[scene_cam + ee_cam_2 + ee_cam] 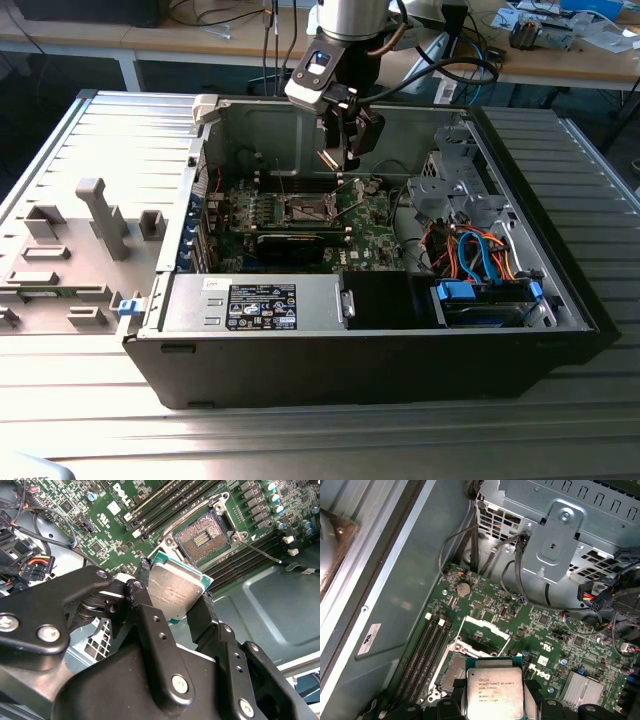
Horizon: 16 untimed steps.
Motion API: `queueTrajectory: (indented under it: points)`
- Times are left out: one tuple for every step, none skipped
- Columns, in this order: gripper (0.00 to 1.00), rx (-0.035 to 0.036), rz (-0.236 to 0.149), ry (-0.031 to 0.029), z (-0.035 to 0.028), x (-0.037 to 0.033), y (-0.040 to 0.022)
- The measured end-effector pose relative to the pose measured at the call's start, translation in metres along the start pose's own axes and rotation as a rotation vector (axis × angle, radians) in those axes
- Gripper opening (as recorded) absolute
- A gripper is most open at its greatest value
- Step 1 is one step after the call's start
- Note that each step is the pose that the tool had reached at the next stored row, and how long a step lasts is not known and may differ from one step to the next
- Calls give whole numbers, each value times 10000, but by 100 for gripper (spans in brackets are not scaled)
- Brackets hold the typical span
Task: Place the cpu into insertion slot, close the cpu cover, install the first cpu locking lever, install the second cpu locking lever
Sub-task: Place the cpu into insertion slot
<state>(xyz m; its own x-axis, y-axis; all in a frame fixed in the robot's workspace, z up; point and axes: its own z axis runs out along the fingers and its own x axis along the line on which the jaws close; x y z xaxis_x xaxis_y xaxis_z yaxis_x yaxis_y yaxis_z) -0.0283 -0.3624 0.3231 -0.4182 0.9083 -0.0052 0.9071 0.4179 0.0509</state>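
Over the open computer case, your arm hung straight down from above, gripper just above the motherboard. Second wrist view was the clear one: fingers were clamped on two opposite edges of the cpu, which sat tilted and apart from the empty insertion slot. In the first wrist view the cpu hid part of the insertion slot, and one edge of it was cut off. The cpu cover stood flipped open. From the exterior view I honestly couldn't pick out the cpu.
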Motion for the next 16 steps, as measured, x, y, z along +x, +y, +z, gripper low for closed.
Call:
queueTrajectory:
  points:
    - [55,1,4,-2,0,0,0]
    - [55,2,8,-5,0,0,0]
    - [55,3,11,-6,0,0,0]
    - [55,6,19,-13,0,0,0]
    - [55,8,28,-18,0,0,0]
    - [55,9,31,-20,0,0,0]
    - [55,9,36,-21,0,0,0]
    - [55,10,40,-23,0,0,0]
    - [55,10,44,-23,0,0,0]
    - [55,11,54,-26,0,0,0]
    - [55,11,61,-27,0,0,0]
    - [55,12,74,-29,0,0,0]
    - [55,13,86,-31,0,0,0]
    - [55,13,94,-32,0,0,0]
    - [55,13,104,-33,0,0,0]
    - [55,13,109,-33,0,0,0]
